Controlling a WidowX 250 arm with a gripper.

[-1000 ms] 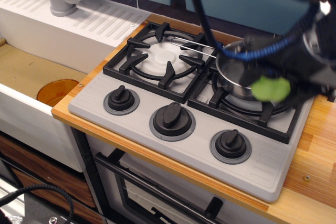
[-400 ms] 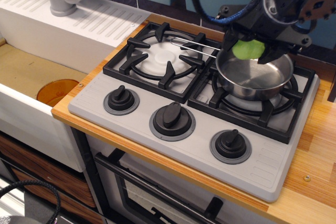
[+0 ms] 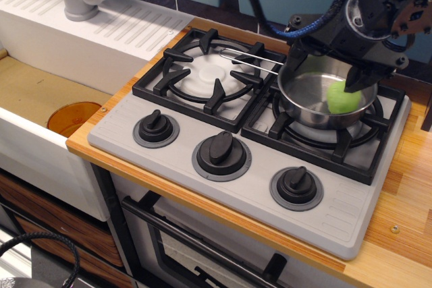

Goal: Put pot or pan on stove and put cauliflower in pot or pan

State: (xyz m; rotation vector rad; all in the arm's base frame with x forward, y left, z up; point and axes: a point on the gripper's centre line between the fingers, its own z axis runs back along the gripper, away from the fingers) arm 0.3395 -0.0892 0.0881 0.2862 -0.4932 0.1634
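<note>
The shiny steel pan (image 3: 317,96) sits on the right-hand grate of the grey stove (image 3: 250,133), and the lumpy lime-green cauliflower (image 3: 343,98) lies inside it against the pan's right wall. The gripper (image 3: 327,75) hangs spread wide over the pan, holding nothing. One finger (image 3: 359,77) looks close to the toy, so a careless lift could nudge the light plastic piece out or catch the thin rim and drag the slick pan across the black grate.
</note>
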